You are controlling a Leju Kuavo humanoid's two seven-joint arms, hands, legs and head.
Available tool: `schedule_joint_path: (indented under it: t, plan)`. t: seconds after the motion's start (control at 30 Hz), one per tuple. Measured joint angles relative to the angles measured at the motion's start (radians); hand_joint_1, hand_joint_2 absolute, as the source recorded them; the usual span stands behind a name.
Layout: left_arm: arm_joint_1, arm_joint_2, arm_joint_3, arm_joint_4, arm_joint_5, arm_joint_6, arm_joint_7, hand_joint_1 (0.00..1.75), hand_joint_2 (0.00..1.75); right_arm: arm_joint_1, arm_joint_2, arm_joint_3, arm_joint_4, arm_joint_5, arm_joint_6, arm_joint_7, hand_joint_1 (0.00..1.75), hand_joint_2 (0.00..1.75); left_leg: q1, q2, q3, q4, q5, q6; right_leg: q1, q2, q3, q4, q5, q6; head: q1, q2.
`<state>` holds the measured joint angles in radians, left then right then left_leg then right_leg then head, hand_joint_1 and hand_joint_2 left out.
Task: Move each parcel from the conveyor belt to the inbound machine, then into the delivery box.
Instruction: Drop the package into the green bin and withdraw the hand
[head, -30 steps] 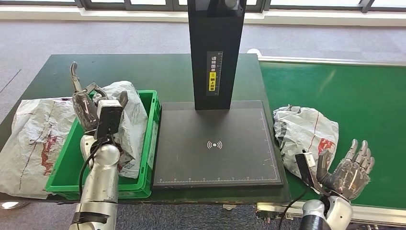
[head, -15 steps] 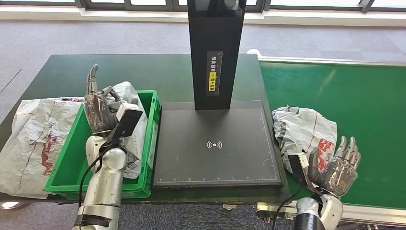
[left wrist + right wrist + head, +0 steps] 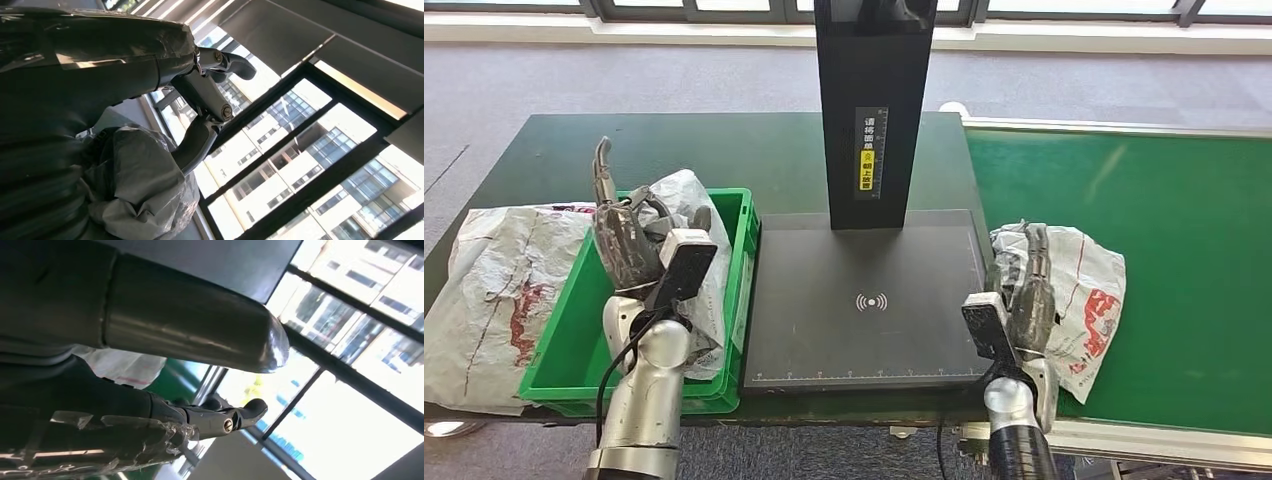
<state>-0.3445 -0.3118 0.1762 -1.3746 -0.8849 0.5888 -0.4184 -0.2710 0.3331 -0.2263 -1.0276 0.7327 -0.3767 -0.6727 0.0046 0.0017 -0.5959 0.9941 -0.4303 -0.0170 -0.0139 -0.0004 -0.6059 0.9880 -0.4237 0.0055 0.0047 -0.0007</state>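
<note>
While right hand (image 3: 1027, 290) lies fingers extended against the left edge of the grey parcel (image 3: 1084, 290) on the green conveyor belt (image 3: 1184, 230), grasp cannot be told | left hand (image 3: 624, 240) fingers spread, empty, over bagged parcel (image 3: 694, 215) in green delivery box (image 3: 564, 340) | black inbound machine (image 3: 874, 300) between them

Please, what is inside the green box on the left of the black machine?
Inside the green box lies a crumpled grey parcel, along its right side. The left hand hangs in front of it and covers part of the parcel. What lies under the parcel cannot be seen.
</note>
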Motion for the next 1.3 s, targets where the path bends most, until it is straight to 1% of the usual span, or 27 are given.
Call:
schedule_joint_path:
  t: [0.1,0.2,0.3,0.4,0.5,0.63,0.73,0.9,1.07,1.17,1.3]
  plan:
    - [-0.002,-0.007,-0.033,0.004,-0.001,-0.018,0.006,0.00,1.75,-0.021,0.002,0.103,0.004,-0.045,0.003,0.000,0.00,0.00,0.000,0.000,0.000,0.000,0.000,0.000,0.000,0.000,0.000,0.000,0.000,0.000,0.000,0.000]
    - [-0.007,-0.011,-0.058,0.015,0.022,-0.055,0.001,0.00,1.75,-0.044,0.005,0.178,0.030,-0.094,-0.001,0.000,0.00,0.00,0.000,-0.001,0.000,0.000,0.000,0.000,0.000,0.000,0.001,0.000,0.001,0.000,0.000,0.000]
    - [-0.017,-0.016,-0.083,0.042,0.041,-0.091,-0.013,0.00,1.75,-0.093,0.015,0.244,0.091,-0.161,-0.015,0.006,0.00,0.00,0.000,-0.001,0.000,0.000,0.000,0.000,0.000,0.000,0.000,0.000,0.001,0.000,0.000,0.000]
    - [-0.035,-0.022,-0.105,0.084,0.030,-0.101,-0.014,0.00,1.75,-0.153,0.024,0.311,0.163,-0.225,-0.018,0.012,0.00,0.00,0.000,-0.001,0.000,0.000,0.001,0.000,0.000,0.000,0.000,0.000,0.001,0.000,0.000,0.000]
    - [-0.047,-0.025,-0.117,0.118,0.021,-0.102,-0.012,0.00,1.75,-0.191,0.024,0.359,0.212,-0.254,-0.019,0.015,0.00,0.00,0.000,-0.001,0.000,0.000,0.001,0.000,0.000,-0.001,0.001,0.000,0.001,0.000,0.000,0.000]
    - [-0.062,-0.026,-0.126,0.149,0.015,-0.106,-0.011,0.00,1.75,-0.216,0.024,0.400,0.255,-0.271,-0.014,0.013,0.00,0.00,0.000,-0.001,0.000,0.000,0.001,0.000,0.000,-0.001,0.000,0.000,0.001,0.000,0.000,0.000]
    - [-0.077,-0.026,-0.132,0.179,-0.006,-0.115,-0.007,0.00,1.75,-0.237,0.025,0.427,0.287,-0.302,0.022,0.019,0.00,0.00,0.000,-0.001,0.000,0.000,0.001,0.000,0.000,-0.001,0.000,0.000,0.001,0.000,0.000,0.000]
    - [-0.122,-0.031,-0.147,0.273,-0.036,-0.117,-0.011,0.00,1.75,-0.277,0.025,0.484,0.354,-0.375,0.132,0.041,0.00,0.00,0.000,-0.001,0.000,0.000,0.001,0.000,0.000,-0.001,0.000,0.000,0.001,0.000,0.000,0.000]
    - [-0.159,-0.037,-0.151,0.341,-0.043,-0.115,-0.014,0.00,1.75,-0.303,0.025,0.515,0.404,-0.397,0.187,0.050,0.00,0.00,0.000,-0.001,0.000,0.000,0.001,0.000,0.000,0.000,0.000,0.000,0.001,0.000,0.000,0.000]
    - [-0.171,-0.039,-0.152,0.367,-0.056,-0.115,-0.008,0.00,1.75,-0.319,0.025,0.551,0.433,-0.410,0.230,0.089,0.00,0.00,0.000,-0.001,0.000,0.000,0.001,0.000,0.000,0.000,0.000,0.000,0.001,0.000,0.000,0.000]
    - [-0.182,-0.043,-0.154,0.388,-0.073,-0.115,0.001,0.00,1.75,-0.329,0.025,0.649,0.456,-0.471,0.240,0.141,0.00,0.00,0.000,-0.001,0.000,0.000,0.001,-0.001,0.000,0.000,0.000,0.000,0.001,0.000,0.000,0.000]
